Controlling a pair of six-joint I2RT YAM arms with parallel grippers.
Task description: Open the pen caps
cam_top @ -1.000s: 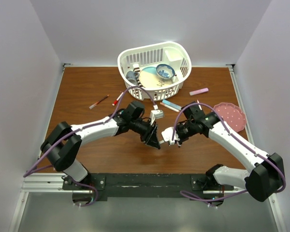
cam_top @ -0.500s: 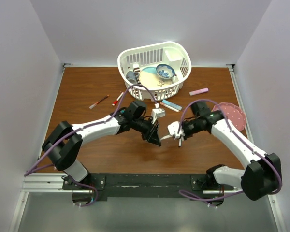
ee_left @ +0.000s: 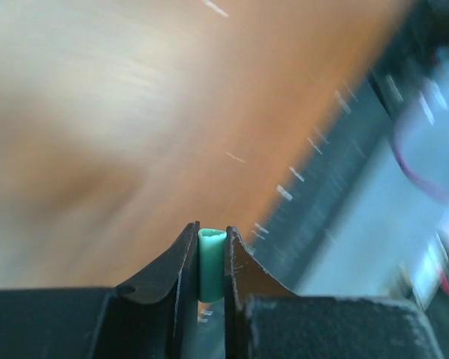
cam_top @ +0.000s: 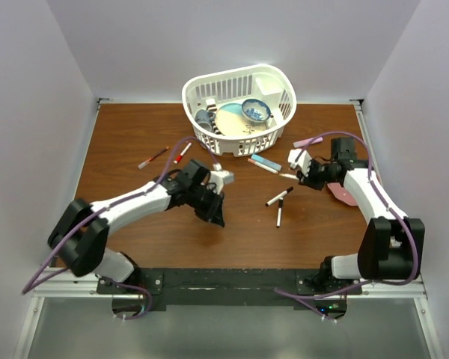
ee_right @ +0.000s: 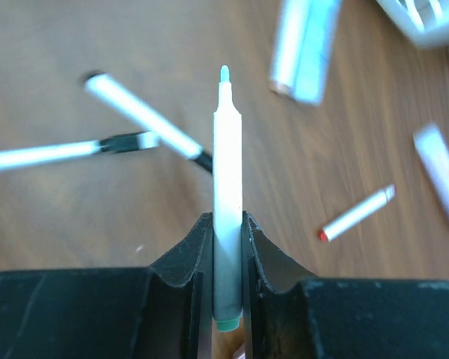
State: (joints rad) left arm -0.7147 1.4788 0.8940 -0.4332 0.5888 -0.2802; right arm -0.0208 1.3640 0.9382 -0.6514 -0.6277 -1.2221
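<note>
Now the left claw [ee_left: 211, 229] is shut tight on a small green cap [ee_left: 212, 265]. The cap sits between the two black fingers, and its open end pokes out at the tip. It is off its pen. The claw hangs over the brown desk [cam_top: 135, 134], near the middle.

The right claw [ee_right: 227, 218] is well apart from it, on the right side near the white basket [cam_top: 236, 77]. It is pinching a white pen [ee_right: 227, 149] that sticks straight out. The pen's green tip is bare.

Two pens with black caps [cam_top: 280, 197] lie on the desk between the two claws, close together. Two red pens [cam_top: 153, 157] lie to the left of the basket.
</note>
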